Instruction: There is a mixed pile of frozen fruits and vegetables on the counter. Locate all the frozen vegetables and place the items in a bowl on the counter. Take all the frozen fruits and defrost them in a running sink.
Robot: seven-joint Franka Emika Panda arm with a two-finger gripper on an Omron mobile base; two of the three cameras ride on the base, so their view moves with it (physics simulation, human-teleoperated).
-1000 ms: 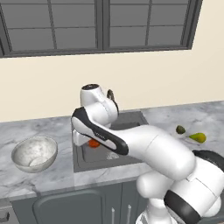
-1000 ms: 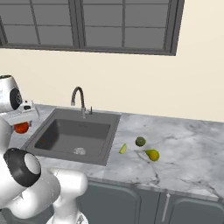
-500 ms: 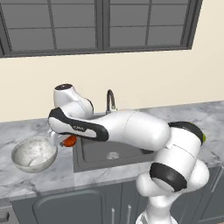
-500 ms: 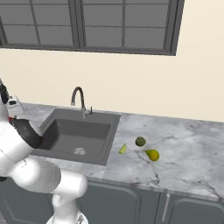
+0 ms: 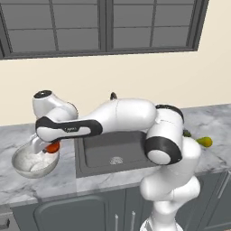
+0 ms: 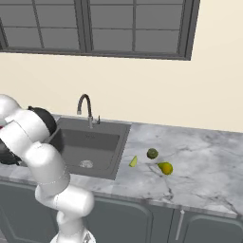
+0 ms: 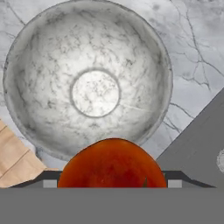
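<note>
My gripper (image 5: 50, 148) is shut on the red tomato (image 5: 53, 147) and hangs just over the right rim of the marbled bowl (image 5: 27, 168) on the counter (image 5: 63, 178) left of the sink (image 5: 118, 149). In the hand view the tomato (image 7: 112, 162) sits low in the picture, and the empty bowl (image 7: 48, 61) lies below and beyond it. To the right of the sink (image 6: 90, 144) lie the pale wedge (image 6: 134, 162), the dark green ball (image 6: 152, 153) and the pear (image 6: 165, 168), close together on the marble. The pear (image 5: 204, 141) peeks out behind my arm.
A curved metal faucet (image 6: 85, 107) stands at the back of the sink. A light wooden surface (image 7: 13, 164) shows beside the bowl. The dark corner of the sink (image 7: 203, 140) lies close to the bowl's other side. A window wall runs behind the counter.
My arm has swung left from over the sink to above the bowl, carrying the tomato with it. The three items right of the sink have stayed put.
</note>
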